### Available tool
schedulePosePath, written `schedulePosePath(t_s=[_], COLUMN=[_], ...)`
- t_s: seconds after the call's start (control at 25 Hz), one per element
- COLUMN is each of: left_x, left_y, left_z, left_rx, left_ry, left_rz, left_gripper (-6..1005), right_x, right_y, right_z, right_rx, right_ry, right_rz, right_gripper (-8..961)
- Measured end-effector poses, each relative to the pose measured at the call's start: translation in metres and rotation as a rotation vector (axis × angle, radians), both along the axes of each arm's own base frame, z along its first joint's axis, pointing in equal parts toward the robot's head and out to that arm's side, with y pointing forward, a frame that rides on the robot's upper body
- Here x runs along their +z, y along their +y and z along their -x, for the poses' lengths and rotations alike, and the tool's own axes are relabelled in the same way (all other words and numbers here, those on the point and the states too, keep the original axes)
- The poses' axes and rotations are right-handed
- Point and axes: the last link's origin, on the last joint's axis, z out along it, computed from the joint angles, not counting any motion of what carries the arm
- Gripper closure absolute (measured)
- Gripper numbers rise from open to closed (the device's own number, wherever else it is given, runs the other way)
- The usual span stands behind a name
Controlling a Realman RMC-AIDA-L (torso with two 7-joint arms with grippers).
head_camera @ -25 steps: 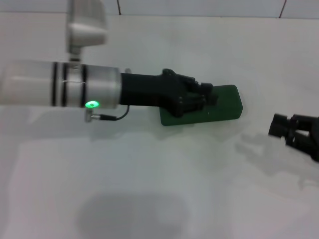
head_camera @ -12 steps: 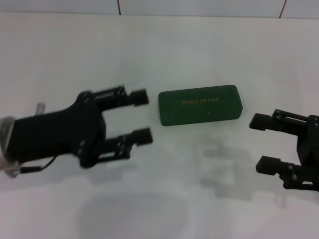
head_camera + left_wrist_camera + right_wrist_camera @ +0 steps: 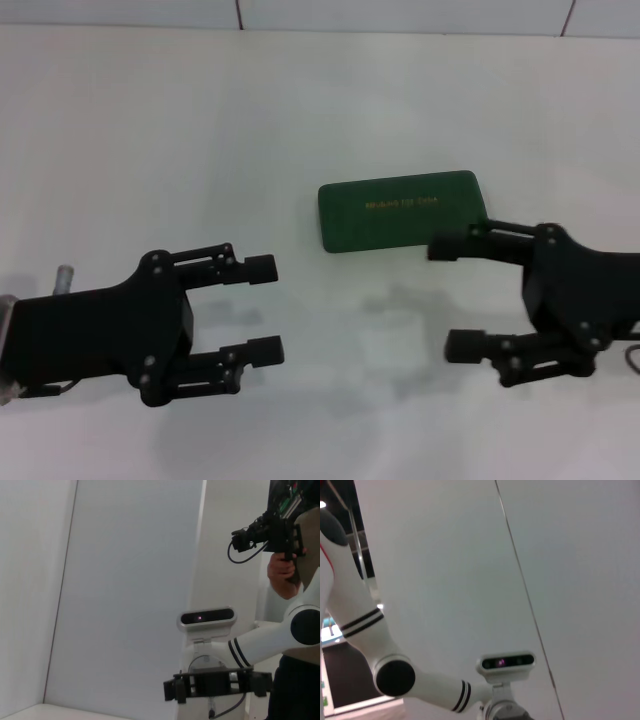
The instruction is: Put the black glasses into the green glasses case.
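Observation:
The green glasses case (image 3: 402,209) lies shut on the white table, gold lettering on its lid facing up. The black glasses are not in view. My left gripper (image 3: 265,309) is open and empty, hovering at the near left, well away from the case. My right gripper (image 3: 449,296) is open and empty at the near right, its upper finger (image 3: 470,243) just in front of the case's near right corner. The wrist views look up at the wall and my own body and show neither the case nor the glasses.
The white table (image 3: 300,110) runs back to a tiled wall (image 3: 400,12). In the left wrist view a person (image 3: 295,580) stands beside my body holding a black device. My left wrist camera (image 3: 507,662) shows in the right wrist view.
My left gripper has pulled back from the case towards the near left and stands open. My right gripper has moved in from the right edge, close to the case. The case stays shut.

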Motion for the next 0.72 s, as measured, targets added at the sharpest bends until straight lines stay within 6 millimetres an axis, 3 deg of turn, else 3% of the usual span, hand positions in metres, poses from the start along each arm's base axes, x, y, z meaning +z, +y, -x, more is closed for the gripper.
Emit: schedulePosePath(t_s=[0.2, 0.72], left_x=[0.0, -0.004], left_y=[-0.001, -0.001], left_z=[0.0, 0.001], left_rx=[-0.003, 0.013], left_ry=[0.001, -0.025], left_rz=[0.0, -0.004], left_gripper=[300, 301], right_x=[-0.011, -0.016], right_y=[0.004, 0.006], right_z=[0.004, 0.004], right_rx=[0.004, 0.006], right_ry=[-0.046, -0.077], right_rz=[0.008, 0.007], right_gripper=[65, 65])
